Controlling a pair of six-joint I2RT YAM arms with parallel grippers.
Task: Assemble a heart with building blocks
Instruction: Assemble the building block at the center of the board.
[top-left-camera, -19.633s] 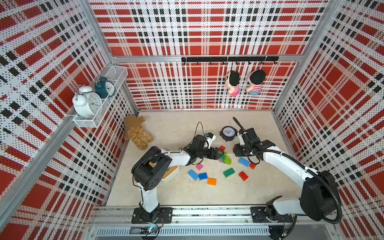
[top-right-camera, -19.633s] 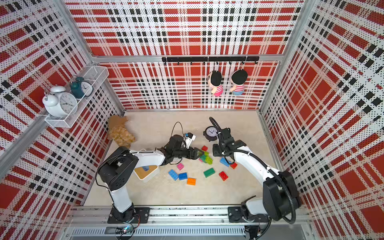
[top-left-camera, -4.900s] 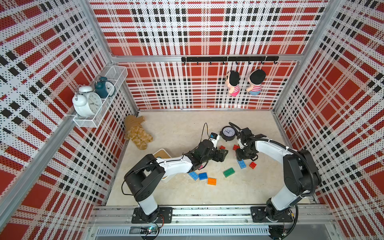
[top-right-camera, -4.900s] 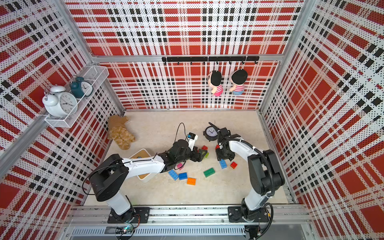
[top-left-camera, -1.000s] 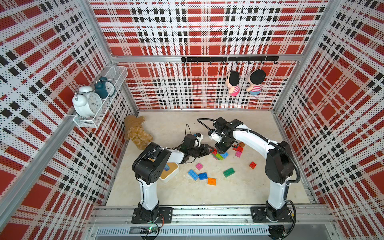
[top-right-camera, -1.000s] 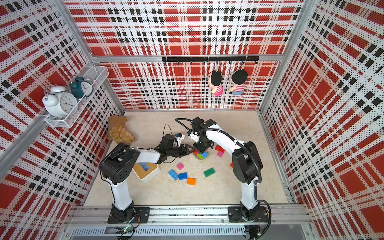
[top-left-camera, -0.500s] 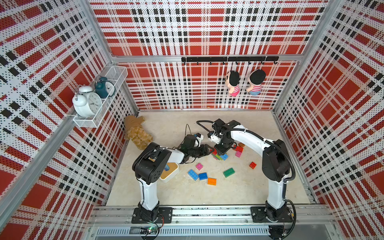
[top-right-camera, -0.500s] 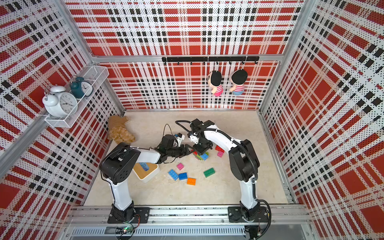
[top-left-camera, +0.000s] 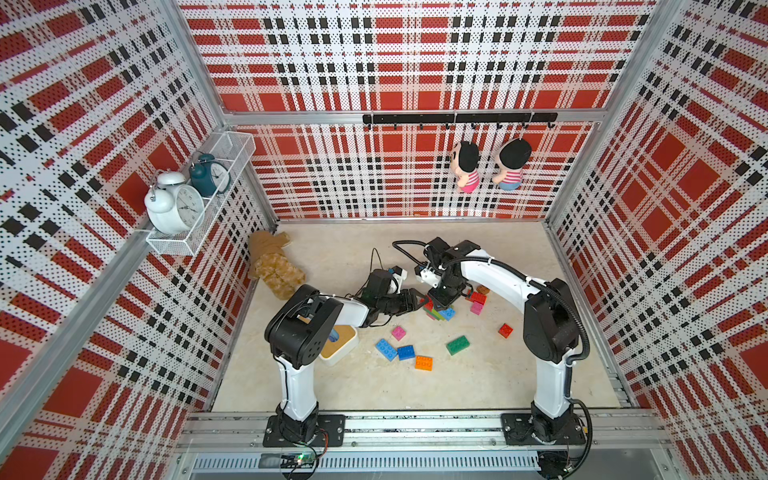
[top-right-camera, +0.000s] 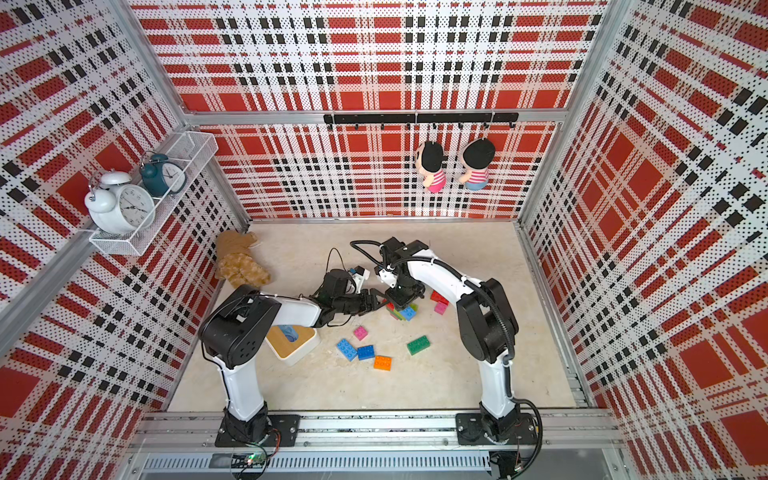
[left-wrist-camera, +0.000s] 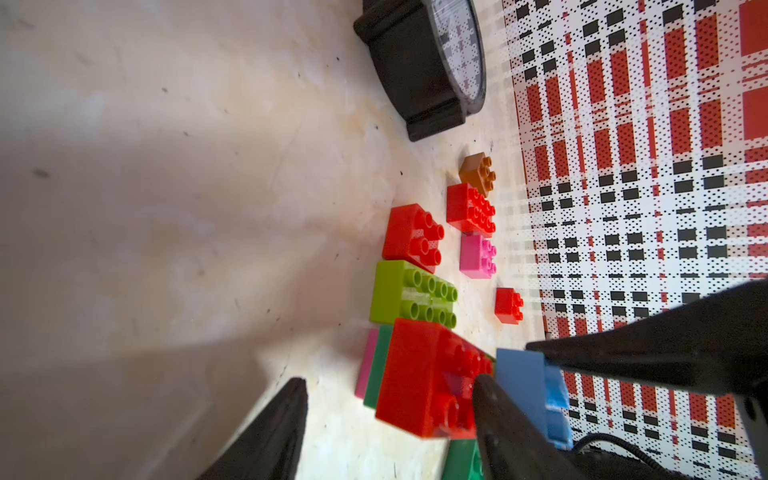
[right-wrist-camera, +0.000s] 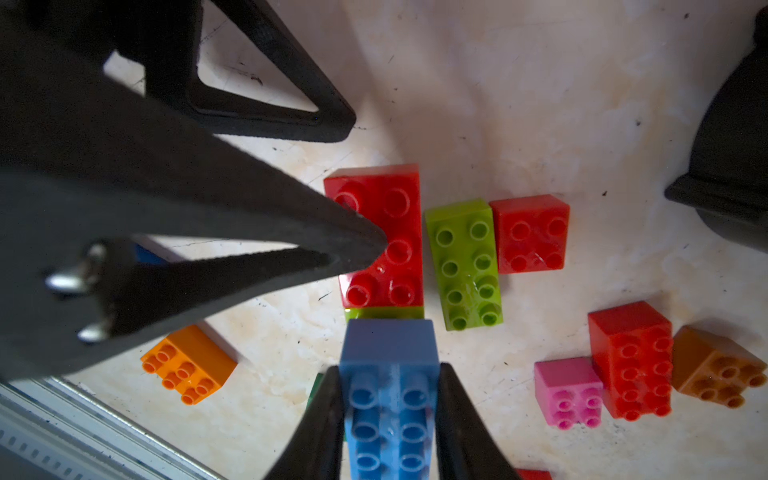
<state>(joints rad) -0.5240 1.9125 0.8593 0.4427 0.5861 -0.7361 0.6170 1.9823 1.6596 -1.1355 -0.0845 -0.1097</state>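
Note:
In the right wrist view my right gripper (right-wrist-camera: 390, 419) is shut on a blue brick (right-wrist-camera: 390, 399), gripping its two long sides. It holds the brick at the end of a red brick (right-wrist-camera: 380, 237) that tops a small stack of pink and green layers (left-wrist-camera: 372, 365). A lime brick (right-wrist-camera: 463, 264) and a small red brick (right-wrist-camera: 530, 235) lie beside the stack. My left gripper (left-wrist-camera: 390, 419) stands open over the red brick (left-wrist-camera: 424, 374), one fingertip (right-wrist-camera: 370, 245) resting on its studs. Both top views show the grippers meeting at this cluster (top-left-camera: 438, 309) (top-right-camera: 401, 309).
Loose bricks lie toward the front: pink (top-left-camera: 398, 332), two blue (top-left-camera: 386, 349), orange (top-left-camera: 423, 363), green (top-left-camera: 457, 345), red (top-left-camera: 505, 330). Pink, red and brown ones (top-left-camera: 478, 298) sit to the right. A black clock (left-wrist-camera: 424, 62), a white box (top-left-camera: 338, 340) and a plush toy (top-left-camera: 274, 268) stand nearby.
My right gripper has come down and to the left onto the cluster with the blue brick in it. The left gripper has moved down and sideways, still open.

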